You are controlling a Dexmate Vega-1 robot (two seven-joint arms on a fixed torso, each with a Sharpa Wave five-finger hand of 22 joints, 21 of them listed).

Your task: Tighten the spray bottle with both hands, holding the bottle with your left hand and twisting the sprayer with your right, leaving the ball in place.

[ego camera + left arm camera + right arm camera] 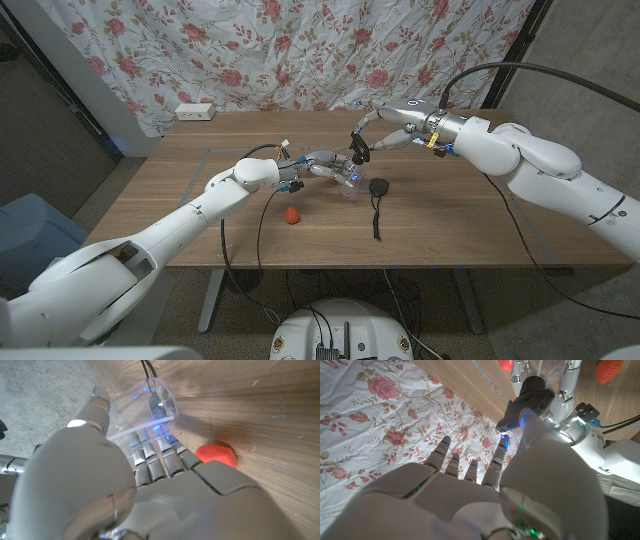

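Note:
A clear spray bottle [346, 180] stands at the table's middle, and my left hand [318, 166] grips its body from the left. In the left wrist view my fingers [155, 457] wrap the clear bottle [150, 402]. Its black sprayer [357, 151] sits on top, and my right hand [382, 133] reaches down from the right toward it, open. In the right wrist view the thumb [540, 425] is near the black sprayer [530, 390], with the fingers open toward the curtain. A red ball [290, 215] lies on the table left of the bottle, near my left hand; it appears as the red ball [216, 455] and the red ball [609, 370].
A black round puck with a trailing cord [378, 188] lies just right of the bottle. A white power strip [195, 112] sits at the table's back left. A floral curtain [300, 50] hangs behind the wooden table [470, 220].

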